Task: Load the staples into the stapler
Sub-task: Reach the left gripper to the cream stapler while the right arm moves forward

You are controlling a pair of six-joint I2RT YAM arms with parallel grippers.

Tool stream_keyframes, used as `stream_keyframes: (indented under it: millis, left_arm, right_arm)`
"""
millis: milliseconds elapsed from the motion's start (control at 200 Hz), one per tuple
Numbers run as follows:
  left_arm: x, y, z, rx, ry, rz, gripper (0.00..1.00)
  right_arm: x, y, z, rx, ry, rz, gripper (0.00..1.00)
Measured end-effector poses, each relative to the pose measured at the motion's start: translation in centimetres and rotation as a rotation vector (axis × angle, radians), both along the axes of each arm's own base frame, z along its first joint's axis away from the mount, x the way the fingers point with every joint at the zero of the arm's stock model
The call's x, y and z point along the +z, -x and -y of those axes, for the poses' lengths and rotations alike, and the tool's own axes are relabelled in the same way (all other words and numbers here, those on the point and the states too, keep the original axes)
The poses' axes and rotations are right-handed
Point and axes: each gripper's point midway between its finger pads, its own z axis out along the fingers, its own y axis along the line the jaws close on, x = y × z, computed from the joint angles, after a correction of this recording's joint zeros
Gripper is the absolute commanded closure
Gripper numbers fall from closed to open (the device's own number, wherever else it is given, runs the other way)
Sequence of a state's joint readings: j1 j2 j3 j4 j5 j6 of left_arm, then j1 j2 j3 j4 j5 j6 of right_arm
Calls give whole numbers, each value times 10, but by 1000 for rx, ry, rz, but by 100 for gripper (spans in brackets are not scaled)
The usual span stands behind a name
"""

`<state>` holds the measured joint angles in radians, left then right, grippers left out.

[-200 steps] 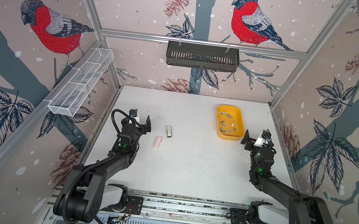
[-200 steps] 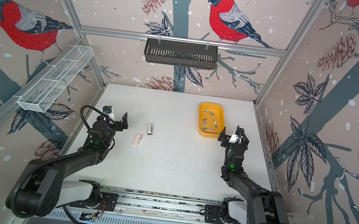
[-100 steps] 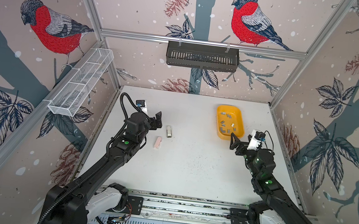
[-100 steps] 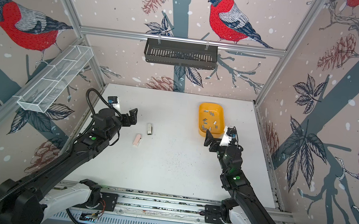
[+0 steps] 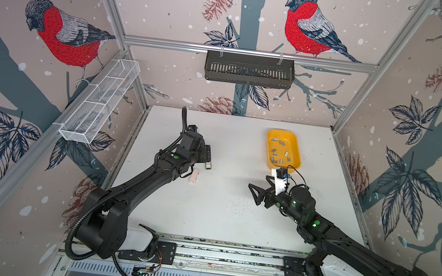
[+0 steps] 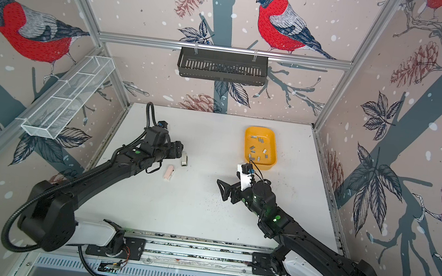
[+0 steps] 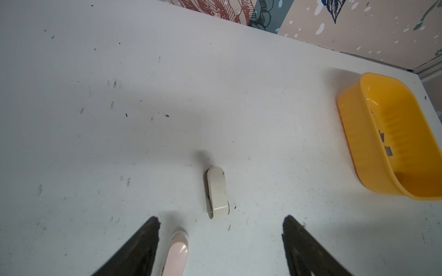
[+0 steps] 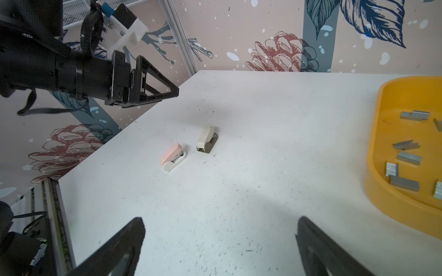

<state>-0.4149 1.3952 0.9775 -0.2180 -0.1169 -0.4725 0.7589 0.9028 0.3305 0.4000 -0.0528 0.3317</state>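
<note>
While staples [image 8: 409,157] lie loose in the tray [image 8: 394,208], pink stapler [image 8: 173,156] and beige stapler [image 8: 206,139] sit unopened well apart from it, loading not begun; left gripper [image 7: 221,219] and right gripper [image 8: 220,219] gape empty.

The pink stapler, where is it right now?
In both top views the pink stapler lies on the left half of the white table, just nearer the robot than the beige stapler and close to the left gripper.
</note>
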Motion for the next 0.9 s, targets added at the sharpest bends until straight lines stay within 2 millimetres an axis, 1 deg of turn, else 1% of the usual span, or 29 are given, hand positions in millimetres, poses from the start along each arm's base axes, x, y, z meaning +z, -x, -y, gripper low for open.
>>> stream_keyframes:
  millis: [85, 225, 330, 385, 495, 605, 725, 901]
  left_arm:
    - [-4, -9, 6, 9, -14, -38, 22]
    - [-18, -16, 17, 9, -54, -105, 24]
    - [-32, -18, 21, 14, -88, -153, 24]
    - [-40, -19, 21, 22, -104, -176, 24]
    - [-57, -22, 23, 25, -135, -222, 24]
    - [-68, -25, 27, 19, -154, -250, 24]
    - [-77, -29, 31, 14, -167, -269, 25]
    - [-86, -28, 30, -1, -194, -285, 26]
  right_arm:
    - [-10, 0, 1, -12, 15, -2, 1]
    - [-15, 4, 1, -7, 9, 24, 0]
    - [-4, 4, 2, -17, -19, 62, 1]
    - [-5, 4, 4, -27, -25, 71, 1]
    - [-15, 4, 10, -49, -14, 64, 1]
    - [-34, 5, 14, -65, 13, 37, 0]
    - [-28, 2, 13, -73, 3, 51, 0]
    - [-31, 0, 14, -84, 16, 48, 0]
